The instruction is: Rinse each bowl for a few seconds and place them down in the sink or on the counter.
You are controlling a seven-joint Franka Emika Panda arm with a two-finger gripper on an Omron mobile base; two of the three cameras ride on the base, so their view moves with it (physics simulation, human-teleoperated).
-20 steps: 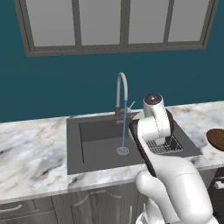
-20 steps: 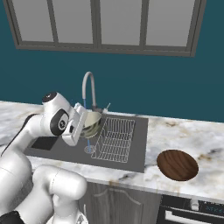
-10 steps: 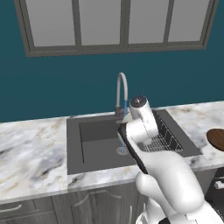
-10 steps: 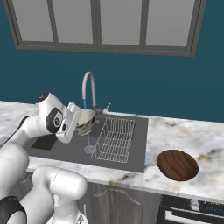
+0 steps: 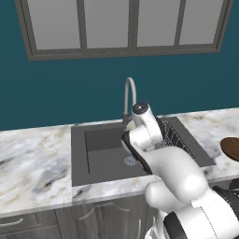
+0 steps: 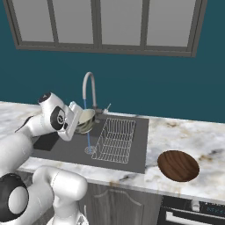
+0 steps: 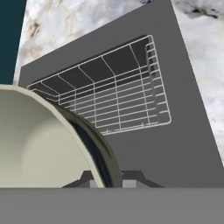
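My jaws [image 6: 79,124] grip the pale cream-green bowl [image 6: 86,120] by its rim, tilted on edge over the sink [image 6: 132,156]. Since a second ago I've shifted the bowl slightly left. Water stream [image 6: 88,140] runs into the bowl, down to the drain [image 5: 130,161]. My read: first bowl's rinse is under way or about to start; the hold and set-down remain. Rack now lies ahead of my jaws and off to one side in the hand view. Dark reddish-brown bowl [image 6: 178,165] sits on the marble surface [image 6: 193,136], well apart from my jaws, untouched. No brands, labels or writing legible anywhere.
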